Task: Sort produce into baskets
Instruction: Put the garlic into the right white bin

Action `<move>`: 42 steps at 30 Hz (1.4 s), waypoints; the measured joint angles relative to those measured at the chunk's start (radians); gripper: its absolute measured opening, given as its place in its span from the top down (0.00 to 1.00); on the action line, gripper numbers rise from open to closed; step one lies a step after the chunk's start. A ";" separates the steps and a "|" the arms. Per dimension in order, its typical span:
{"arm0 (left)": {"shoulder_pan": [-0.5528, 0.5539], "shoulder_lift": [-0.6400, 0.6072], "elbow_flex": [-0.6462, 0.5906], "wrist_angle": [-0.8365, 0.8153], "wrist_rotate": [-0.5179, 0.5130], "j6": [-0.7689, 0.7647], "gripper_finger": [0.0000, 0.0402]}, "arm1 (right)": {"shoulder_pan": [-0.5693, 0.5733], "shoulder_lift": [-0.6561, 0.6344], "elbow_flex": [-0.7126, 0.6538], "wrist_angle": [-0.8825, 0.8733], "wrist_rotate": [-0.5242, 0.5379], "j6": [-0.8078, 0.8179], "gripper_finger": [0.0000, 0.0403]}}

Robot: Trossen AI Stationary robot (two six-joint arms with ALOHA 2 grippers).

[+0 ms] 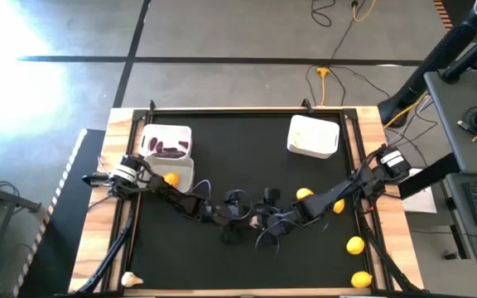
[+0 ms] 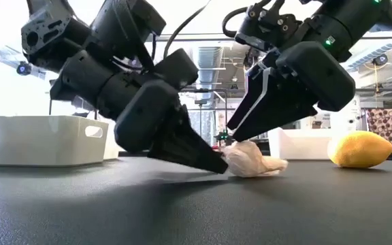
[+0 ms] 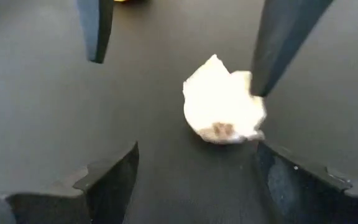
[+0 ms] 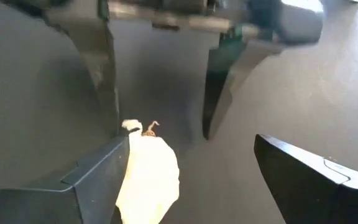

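A white garlic bulb [image 2: 254,163] lies on the black table top near its middle, resting on its side. It sits between my two grippers, which meet there tip to tip. My left gripper [image 3: 197,149] comes in from the table's left, slanting down, open, with the bulb [image 3: 222,109] just ahead of its fingertips. My right gripper [image 4: 191,143] slants down from the right, open, with the bulb [image 4: 148,177] beside one of its fingers. In the high view the grippers [image 1: 251,219] partly hide the bulb. My left gripper has one fingertip [image 2: 218,165] low at the table, right at the bulb's left side [image 2: 231,160]; I cannot tell whether it touches. My right gripper has the inner side of one finger [image 4: 104,177] against the bulb's side [image 4: 132,168], its fingers slanting down from the right. The bulb lies on the table, not lifted.
At the far left a white basket [image 1: 150,132] holds purple pieces, and beside it one [image 1: 185,170] holds a lemon. A third basket [image 1: 313,136] stands far right. Loose lemons [image 1: 305,194] [image 1: 354,245] lie right of the grippers. Another garlic bulb [image 1: 131,280] lies at the near left corner.
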State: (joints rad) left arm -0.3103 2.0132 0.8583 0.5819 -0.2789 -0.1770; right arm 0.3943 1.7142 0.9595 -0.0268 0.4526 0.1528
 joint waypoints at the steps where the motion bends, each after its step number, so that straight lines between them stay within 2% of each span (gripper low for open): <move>1: -0.001 -0.012 -0.004 -0.014 0.000 -0.005 0.23 | -0.003 0.001 0.003 -0.006 -0.004 0.001 0.15; 5: -0.006 -0.068 -0.021 -0.029 -0.001 -0.013 0.23 | -0.008 0.001 -0.002 -0.001 -0.015 0.003 0.15; 10: -0.008 -0.137 -0.061 -0.021 -0.013 -0.011 0.23 | -0.011 0.001 -0.015 -0.004 -0.098 0.047 0.18; 16: -0.007 -0.195 -0.126 -0.029 -0.156 -0.014 0.23 | -0.011 0.030 -0.026 0.007 -0.111 0.106 0.21; 22: -0.007 -0.214 -0.145 -0.020 -0.159 -0.023 0.23 | -0.015 0.084 -0.022 0.007 -0.112 0.091 0.27; 29: -0.008 -0.205 -0.148 -0.021 -0.158 -0.031 0.23 | -0.018 0.046 0.001 -0.074 -0.112 0.024 0.31; 35: -0.008 -0.202 -0.150 -0.022 -0.158 -0.034 0.23 | -0.019 -0.038 0.082 -0.291 -0.101 -0.007 0.28; 42: -0.008 -0.201 -0.155 -0.022 -0.158 -0.045 0.23 | -0.022 -0.026 0.078 -0.326 -0.158 0.037 0.21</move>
State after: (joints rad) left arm -0.3180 1.8122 0.7036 0.5595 -0.4374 -0.2222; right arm 0.3723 1.6881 1.0378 -0.3525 0.2943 0.1897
